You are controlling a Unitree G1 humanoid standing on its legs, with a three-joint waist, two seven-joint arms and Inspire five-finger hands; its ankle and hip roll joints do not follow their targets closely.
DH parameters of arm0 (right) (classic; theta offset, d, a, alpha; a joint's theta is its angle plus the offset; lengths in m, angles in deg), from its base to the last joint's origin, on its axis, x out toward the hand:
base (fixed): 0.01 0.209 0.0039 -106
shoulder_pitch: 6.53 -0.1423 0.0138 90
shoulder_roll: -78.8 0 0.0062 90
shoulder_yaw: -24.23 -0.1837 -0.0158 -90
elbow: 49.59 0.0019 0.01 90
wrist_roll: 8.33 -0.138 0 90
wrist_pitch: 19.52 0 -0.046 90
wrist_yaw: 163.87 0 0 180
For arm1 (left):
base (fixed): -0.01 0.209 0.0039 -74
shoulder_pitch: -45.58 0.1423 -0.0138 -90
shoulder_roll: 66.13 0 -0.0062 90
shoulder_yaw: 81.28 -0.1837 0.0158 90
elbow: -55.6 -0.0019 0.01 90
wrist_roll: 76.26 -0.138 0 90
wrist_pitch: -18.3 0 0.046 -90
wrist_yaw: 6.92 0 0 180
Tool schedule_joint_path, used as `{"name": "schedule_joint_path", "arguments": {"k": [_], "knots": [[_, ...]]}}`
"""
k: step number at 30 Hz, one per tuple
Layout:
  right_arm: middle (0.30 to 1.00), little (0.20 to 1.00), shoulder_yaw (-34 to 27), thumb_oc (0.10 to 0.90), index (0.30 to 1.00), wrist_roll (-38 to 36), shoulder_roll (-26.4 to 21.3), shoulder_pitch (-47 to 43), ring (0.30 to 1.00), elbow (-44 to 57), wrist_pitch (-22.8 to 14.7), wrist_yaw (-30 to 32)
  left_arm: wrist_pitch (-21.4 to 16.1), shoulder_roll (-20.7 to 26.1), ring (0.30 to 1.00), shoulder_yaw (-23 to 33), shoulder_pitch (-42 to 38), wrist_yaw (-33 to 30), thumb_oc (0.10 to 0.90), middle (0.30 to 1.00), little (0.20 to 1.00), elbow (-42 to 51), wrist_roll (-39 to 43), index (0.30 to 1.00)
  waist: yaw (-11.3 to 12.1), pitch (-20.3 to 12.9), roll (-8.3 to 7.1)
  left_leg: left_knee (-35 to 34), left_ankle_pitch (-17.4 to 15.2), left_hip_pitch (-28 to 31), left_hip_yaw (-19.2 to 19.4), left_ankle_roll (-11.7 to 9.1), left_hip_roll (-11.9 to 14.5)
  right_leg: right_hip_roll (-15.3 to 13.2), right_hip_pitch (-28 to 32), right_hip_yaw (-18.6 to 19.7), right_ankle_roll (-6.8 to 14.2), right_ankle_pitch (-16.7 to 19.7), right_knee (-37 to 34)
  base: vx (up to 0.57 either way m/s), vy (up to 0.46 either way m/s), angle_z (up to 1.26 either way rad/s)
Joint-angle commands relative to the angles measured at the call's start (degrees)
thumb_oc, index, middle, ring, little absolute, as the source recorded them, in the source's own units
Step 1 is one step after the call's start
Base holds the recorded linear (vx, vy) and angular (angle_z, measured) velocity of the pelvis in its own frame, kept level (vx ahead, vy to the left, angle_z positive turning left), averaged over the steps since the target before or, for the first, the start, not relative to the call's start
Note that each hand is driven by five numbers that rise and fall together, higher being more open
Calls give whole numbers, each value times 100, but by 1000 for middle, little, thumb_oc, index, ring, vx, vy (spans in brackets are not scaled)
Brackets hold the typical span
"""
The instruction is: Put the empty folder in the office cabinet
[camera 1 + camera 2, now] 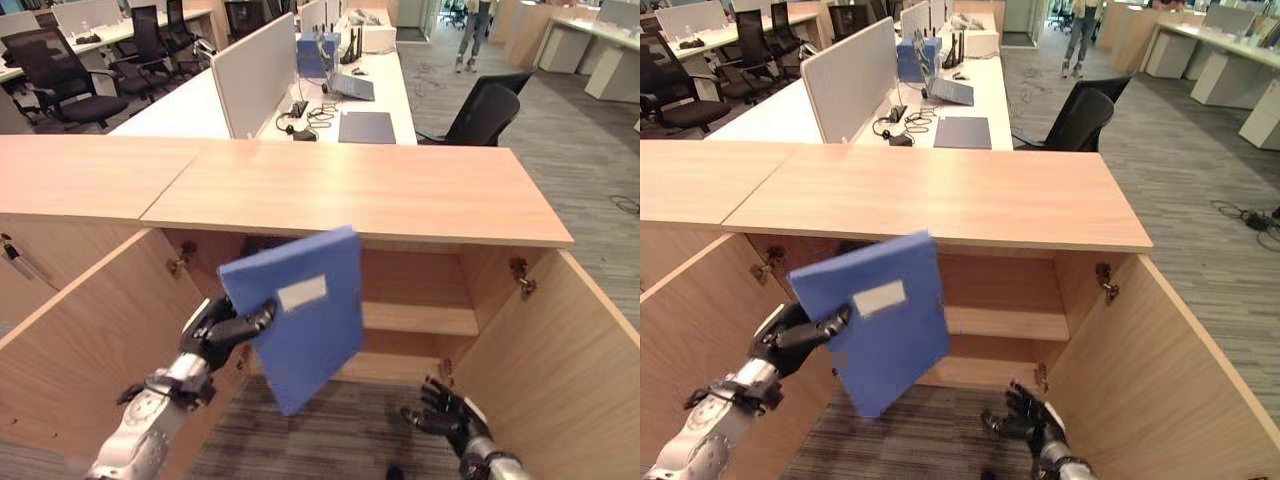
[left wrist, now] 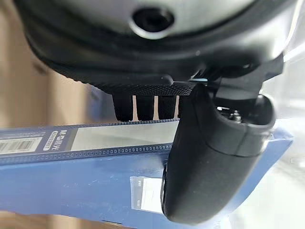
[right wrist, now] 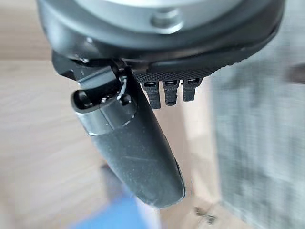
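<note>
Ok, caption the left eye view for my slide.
Left hand holds a blue folder before the open cabinet; right hand moves open below.

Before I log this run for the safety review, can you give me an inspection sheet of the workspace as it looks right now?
Surface: the cabinet top is bare wood.
Job's things: the blue folder is held tilted in front of the open office cabinet; both doors stand open and a shelf shows inside.
Clutter: nothing seen on the cabinet.
Hands: the left hand pinches the folder's edge; the right hand hangs low by the right door, fingers spread, holding nothing.
Cables: a tangle of cables lies on the desk behind.
Surroundings: desks with dividers, office chairs, a laptop, and a person standing far back.
</note>
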Motion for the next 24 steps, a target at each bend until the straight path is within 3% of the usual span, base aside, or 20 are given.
{"name": "schedule_joint_path", "arguments": {"k": [1, 6, 12, 14, 17, 24], "knots": [[900, 900, -490, 800, 900, 475, -230, -516, 900, 882, -751, 207, -674, -222, 300, 644, -893, 71, 400, 300, 300, 449, -205, 300, -40, -167, 43, -28, -166, -94, -804, -47, -79, 27, 486, -205, 379, -584, 210, 0, 0, 0], [900, 900, -564, 800, 900, 547, -346, -586, 900, 1733, -843, 46, -651, -438, 300, 690, -1090, 75, 400, 300, 300, 401, -478, 300, -45, -142, 45, -28, -168, -108, -789, -29, -69, 15, 479, -190, 373, -589, 210, -5, -1, -1], [900, 900, 115, 800, 900, 346, -450, -1027, 900, 1741, -730, -454, -649, -544, 300, 410, -1474, 217, 400, 300, 300, 320, -603, 300, 17, -148, 26, -28, -157, -113, -788, -27, -69, 10, 478, -218, 360, -599, 218, -10, -1, -2], [900, 900, 563, 800, 900, -209, -460, -1286, 900, 1747, -554, -966, -610, -551, 300, 182, -1724, 348, 400, 300, 300, 289, -593, 300, 52, -163, 10, -28, -141, -129, -793, -36, -64, 11, 477, -242, 353, -605, 218, 0, 0, 0], [900, 900, 741, 800, 900, -731, -421, -1419, 900, 1779, -469, -1259, -578, -566, 300, 33, -1859, 404, 400, 300, 300, 210, -696, 300, 57, -169, 7, -28, -134, -131, -800, -42, -62, 12, 480, -247, 349, -611, 216, 0, 0, 0], [900, 900, 850, 800, 900, -1068, -368, -1852, 900, 1770, -479, -1359, -537, -512, 300, -235, -2048, 720, 400, 300, 300, 290, -534, 300, 95, -214, 28, -28, -134, -129, -799, -39, -67, -1, 473, -259, 347, -600, 226, 0, 0, 0]]}}
